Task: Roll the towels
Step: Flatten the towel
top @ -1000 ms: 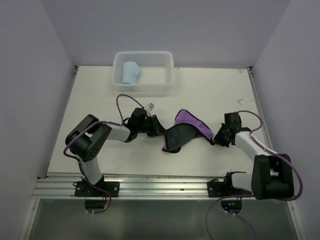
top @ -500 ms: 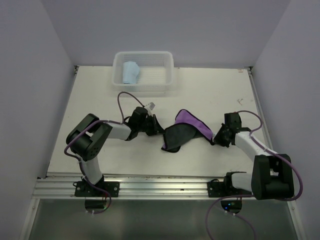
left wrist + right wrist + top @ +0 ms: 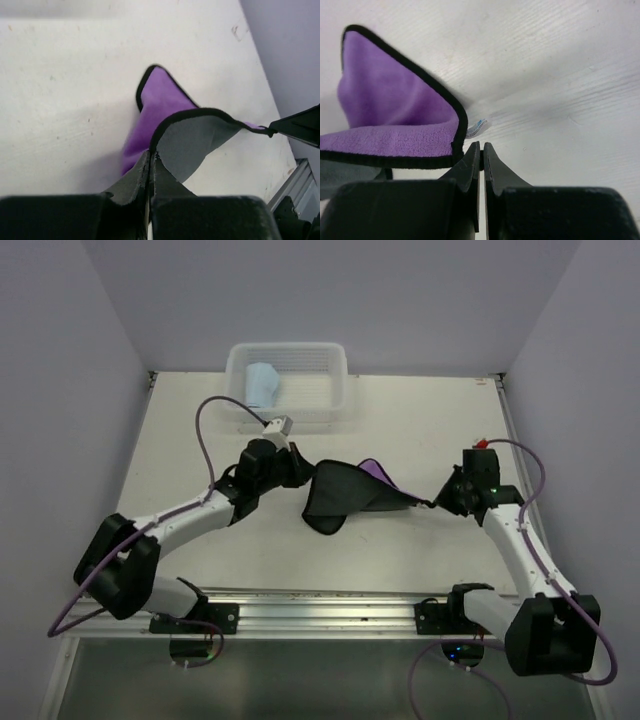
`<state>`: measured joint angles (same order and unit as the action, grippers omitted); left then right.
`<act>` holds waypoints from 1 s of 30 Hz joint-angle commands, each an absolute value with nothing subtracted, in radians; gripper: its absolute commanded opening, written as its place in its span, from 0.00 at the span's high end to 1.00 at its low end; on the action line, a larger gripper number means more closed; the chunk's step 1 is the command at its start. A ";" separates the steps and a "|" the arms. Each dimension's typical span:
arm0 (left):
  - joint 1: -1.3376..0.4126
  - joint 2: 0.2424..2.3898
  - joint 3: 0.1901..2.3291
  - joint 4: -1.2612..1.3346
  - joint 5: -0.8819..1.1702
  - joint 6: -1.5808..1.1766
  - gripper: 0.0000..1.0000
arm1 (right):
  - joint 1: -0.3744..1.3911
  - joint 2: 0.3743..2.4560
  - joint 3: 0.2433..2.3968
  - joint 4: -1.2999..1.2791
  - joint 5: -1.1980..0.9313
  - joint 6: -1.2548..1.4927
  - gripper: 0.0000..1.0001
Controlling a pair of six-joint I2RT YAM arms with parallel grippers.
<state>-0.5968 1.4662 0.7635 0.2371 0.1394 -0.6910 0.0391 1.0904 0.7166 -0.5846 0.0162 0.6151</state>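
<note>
The purple towel (image 3: pixel 340 498), dark grey on its other side, hangs stretched between my two grippers above the table. My left gripper (image 3: pixel 303 477) is shut on its left edge; in the left wrist view the jaws (image 3: pixel 151 156) pinch the grey and purple cloth (image 3: pixel 192 142). My right gripper (image 3: pixel 438 502) is shut on the right corner; in the right wrist view the jaws (image 3: pixel 481 147) clamp the black-trimmed corner of the purple towel (image 3: pixel 395 120), beside its white label (image 3: pixel 479 127). The light blue towel (image 3: pixel 262 384) lies rolled in the white basket (image 3: pixel 338 368).
The white basket stands at the table's far edge, left of centre. The left arm's purple cable (image 3: pixel 215 410) loops in front of it. Grey walls close in the table on the left, the right and the far side. The right gripper's finger (image 3: pixel 296 127) shows in the left wrist view.
The left gripper has shut on the towel's left edge. Both arms have risen and reached farther from their bases, lifting the towel off the table and pulling it taut between them.
</note>
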 commanded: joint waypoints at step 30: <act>-0.877 0.632 0.608 0.020 -0.271 -0.667 1.00 | 0.044 0.917 1.362 -1.183 -0.163 0.506 1.00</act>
